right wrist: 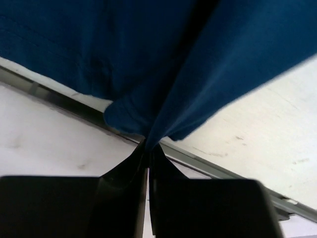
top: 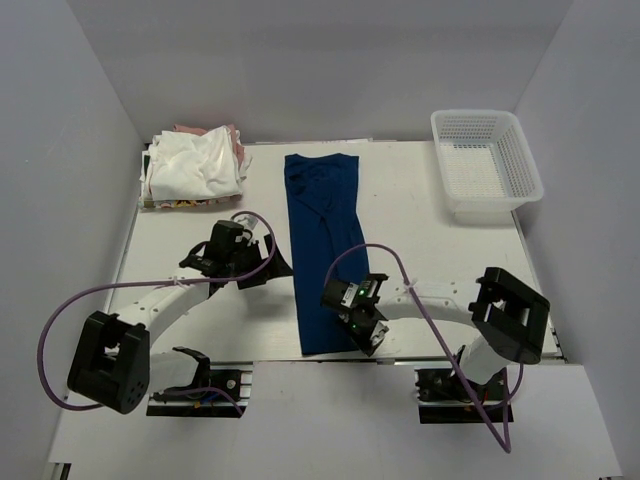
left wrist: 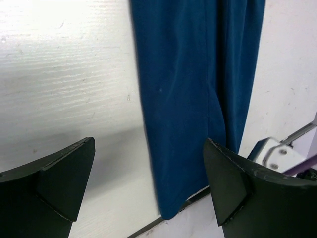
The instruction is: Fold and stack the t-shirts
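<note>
Nearest you, your right hand [right wrist: 147, 145] is clenched on the near end of the navy t-shirt [top: 322, 230], right at the near edge of the tabletop [top: 420, 230]. The cloth bunches into a small pucker where the fingers meet, so you are holding a pinch of hem and not a flat edge.

A little further in, your left hand [left wrist: 149, 144] is released, its jaws wide apart. It hangs just over the shirt's left border, with one finger above bare tabletop and the other above blue cloth. It holds nothing.

The shirt lies as a long narrow strip running straight away from you down the middle of the tabletop. The plain side is up and soft creases run along its length.

Expect it to be light, limp and quick to sag: a lift from one pinch will likely let the free corner droop and skew the fold. You will probably do better taking the other near corner with the left hand, so both corners travel together.

At the far left sits the pile of white and pink t-shirts [top: 195, 165], loosely heaped. At the far right, well apart, is the white mesh basket [top: 487, 160].
</note>
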Robot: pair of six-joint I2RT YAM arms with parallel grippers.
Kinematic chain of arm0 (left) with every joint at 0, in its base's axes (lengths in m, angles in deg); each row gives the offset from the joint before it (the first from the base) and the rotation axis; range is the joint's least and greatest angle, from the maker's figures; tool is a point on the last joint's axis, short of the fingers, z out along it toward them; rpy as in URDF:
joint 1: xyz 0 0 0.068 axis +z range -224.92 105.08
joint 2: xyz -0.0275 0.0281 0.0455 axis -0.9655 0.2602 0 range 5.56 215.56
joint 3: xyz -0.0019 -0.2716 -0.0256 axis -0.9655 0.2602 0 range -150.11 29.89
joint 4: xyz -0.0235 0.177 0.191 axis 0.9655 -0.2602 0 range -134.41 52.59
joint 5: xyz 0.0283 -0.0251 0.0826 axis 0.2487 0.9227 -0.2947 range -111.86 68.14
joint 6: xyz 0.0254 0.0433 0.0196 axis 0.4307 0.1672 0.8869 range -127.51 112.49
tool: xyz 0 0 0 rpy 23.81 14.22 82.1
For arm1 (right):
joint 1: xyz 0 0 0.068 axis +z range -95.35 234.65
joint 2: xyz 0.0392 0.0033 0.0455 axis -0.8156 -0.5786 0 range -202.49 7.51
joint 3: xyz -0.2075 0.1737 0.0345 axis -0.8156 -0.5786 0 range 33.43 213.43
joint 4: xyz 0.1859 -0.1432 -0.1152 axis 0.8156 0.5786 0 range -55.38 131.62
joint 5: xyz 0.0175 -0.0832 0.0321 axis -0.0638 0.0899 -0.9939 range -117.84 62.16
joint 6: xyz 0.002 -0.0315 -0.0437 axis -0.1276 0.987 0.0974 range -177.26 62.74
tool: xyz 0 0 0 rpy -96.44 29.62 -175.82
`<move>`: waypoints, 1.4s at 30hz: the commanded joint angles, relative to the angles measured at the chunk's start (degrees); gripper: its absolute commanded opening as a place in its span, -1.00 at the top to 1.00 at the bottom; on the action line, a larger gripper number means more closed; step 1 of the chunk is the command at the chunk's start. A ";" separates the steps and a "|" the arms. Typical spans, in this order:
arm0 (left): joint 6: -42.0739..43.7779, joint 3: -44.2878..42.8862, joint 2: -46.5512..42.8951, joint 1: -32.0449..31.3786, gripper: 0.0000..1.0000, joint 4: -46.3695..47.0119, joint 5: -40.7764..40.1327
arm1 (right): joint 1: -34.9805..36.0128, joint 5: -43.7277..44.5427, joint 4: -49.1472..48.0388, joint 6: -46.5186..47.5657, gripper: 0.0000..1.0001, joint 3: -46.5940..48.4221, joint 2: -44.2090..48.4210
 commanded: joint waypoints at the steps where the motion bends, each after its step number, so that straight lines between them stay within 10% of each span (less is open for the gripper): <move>1: 1.57 -1.17 0.27 -0.12 -1.00 -1.61 -0.79 | 2.34 -0.88 -0.48 2.98 0.92 3.03 -0.35; 19: 1.05 1.03 -0.26 -0.12 -1.00 -3.72 0.44 | 5.51 -0.53 -9.01 7.91 0.47 10.15 -4.21; 22: 1.05 1.56 -0.78 -0.12 -1.00 -4.95 0.96 | 5.68 -3.14 -10.24 9.05 -0.07 10.42 -5.71; 24: 1.05 2.08 -0.78 -0.12 -1.00 -5.47 1.49 | 5.68 -4.74 -11.03 9.23 -0.80 10.16 -5.19; 42: -7.39 13.77 -6.16 -13.20 -1.00 -5.04 15.21 | -0.73 9.83 -11.30 -13.18 -0.63 -16.03 33.48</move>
